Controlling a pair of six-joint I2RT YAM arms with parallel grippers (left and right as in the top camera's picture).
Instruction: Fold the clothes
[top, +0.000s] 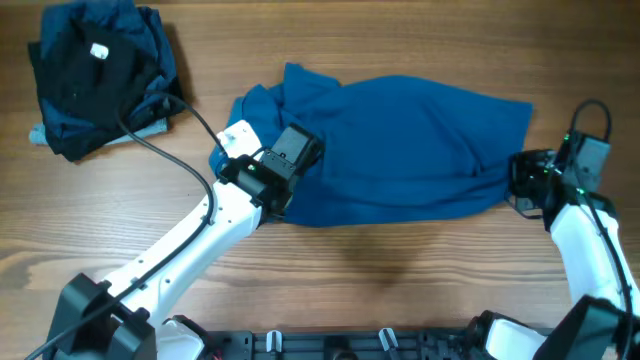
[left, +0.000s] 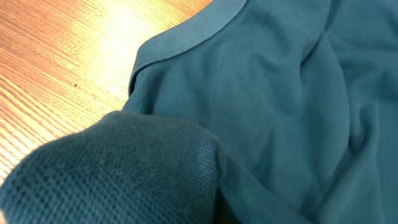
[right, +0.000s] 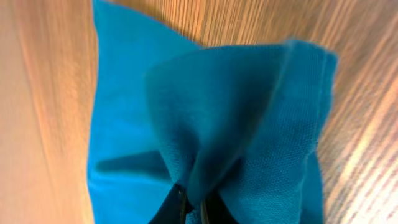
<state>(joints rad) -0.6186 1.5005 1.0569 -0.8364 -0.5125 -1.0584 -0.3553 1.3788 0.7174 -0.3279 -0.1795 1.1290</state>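
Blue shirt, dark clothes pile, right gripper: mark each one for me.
Blue shirt (top: 410, 140), overhead view, middle of the spread cloth.
Dark clothes pile (top: 95, 75), overhead view, centre of the heap.
Right gripper (right: 191, 208), right wrist view, between jaws pinching the shirt.

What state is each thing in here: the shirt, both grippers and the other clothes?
blue shirt: spread rumpled on the table, not yet folded, right edge bunched.
left gripper: at the shirt's collar end; shut.
right gripper: shut on the blue shirt's right edge.
dark clothes pile: heaped at the far left corner, no gripper touching it.
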